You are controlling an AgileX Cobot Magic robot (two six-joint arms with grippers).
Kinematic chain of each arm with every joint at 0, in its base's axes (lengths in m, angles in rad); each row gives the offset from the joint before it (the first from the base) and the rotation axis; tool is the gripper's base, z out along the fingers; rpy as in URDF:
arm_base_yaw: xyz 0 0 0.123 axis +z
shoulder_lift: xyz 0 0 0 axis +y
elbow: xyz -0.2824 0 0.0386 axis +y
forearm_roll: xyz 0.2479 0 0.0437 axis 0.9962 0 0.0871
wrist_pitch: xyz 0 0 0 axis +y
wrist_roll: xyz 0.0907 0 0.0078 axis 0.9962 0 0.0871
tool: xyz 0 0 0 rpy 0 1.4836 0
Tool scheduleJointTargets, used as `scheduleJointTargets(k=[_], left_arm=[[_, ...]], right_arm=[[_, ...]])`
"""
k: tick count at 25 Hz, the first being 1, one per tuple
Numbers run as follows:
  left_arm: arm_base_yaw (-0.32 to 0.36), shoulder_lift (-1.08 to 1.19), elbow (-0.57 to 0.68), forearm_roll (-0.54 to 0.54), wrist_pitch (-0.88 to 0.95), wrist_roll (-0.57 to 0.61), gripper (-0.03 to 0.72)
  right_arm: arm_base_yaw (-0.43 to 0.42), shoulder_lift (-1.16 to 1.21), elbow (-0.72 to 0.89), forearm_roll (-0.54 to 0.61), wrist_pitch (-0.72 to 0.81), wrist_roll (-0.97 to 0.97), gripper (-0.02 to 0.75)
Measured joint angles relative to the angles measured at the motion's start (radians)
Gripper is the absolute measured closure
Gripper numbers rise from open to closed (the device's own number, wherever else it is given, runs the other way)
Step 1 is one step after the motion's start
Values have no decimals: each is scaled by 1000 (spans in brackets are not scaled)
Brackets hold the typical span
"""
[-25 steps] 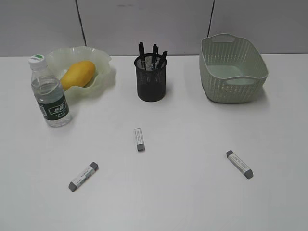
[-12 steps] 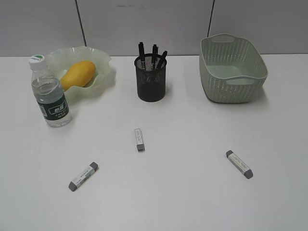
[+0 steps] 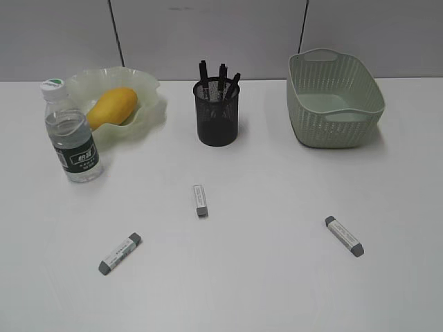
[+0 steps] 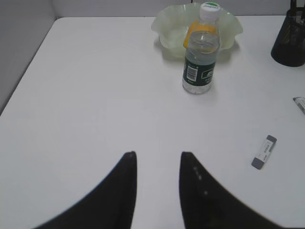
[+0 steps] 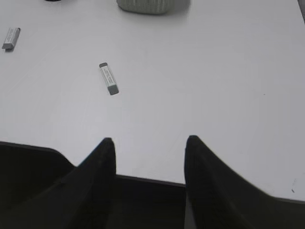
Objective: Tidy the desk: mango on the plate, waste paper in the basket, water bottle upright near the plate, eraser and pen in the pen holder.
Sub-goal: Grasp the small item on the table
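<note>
mango [image 4: 188, 34] mostly behind water bottle [image 4: 200, 50], pen holder [image 4: 289, 44] cropped

Mango [image 3: 112, 105] in plate [image 3: 149, 88], bottle [image 3: 72, 133] left-front; 3 erasers [image 3: 200, 200] before holder [image 3: 217, 114].

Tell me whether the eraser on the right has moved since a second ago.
No. The right eraser lies at the same spot and slant on the desk, still well in front of the basket.
</note>
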Motion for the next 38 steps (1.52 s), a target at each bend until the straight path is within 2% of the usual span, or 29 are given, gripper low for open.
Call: scheduleJointTargets(k=[5, 8, 12, 21, 27, 38], left_arm=[[0, 0, 0, -8, 1, 0, 449], [0, 0, 0, -8, 1, 0, 450], [0, 0, 0, -8, 1, 0, 450], [0, 0, 0, 4, 1, 0, 450], [0, 0, 0, -8, 1, 0, 450], [0, 0, 0, 4, 1, 0, 450]], right_arm=[[0, 0, 38, -7, -121, -3, 416], [0, 0, 46, -46, -139, 47, 437], [0, 0, 46, -84, -143, 92, 444], [-3, 0, 46, -90, -146, 101, 449], [-76, 0, 46, -91, -146, 102, 449], [-81, 0, 46, -75, -148, 84, 457]])
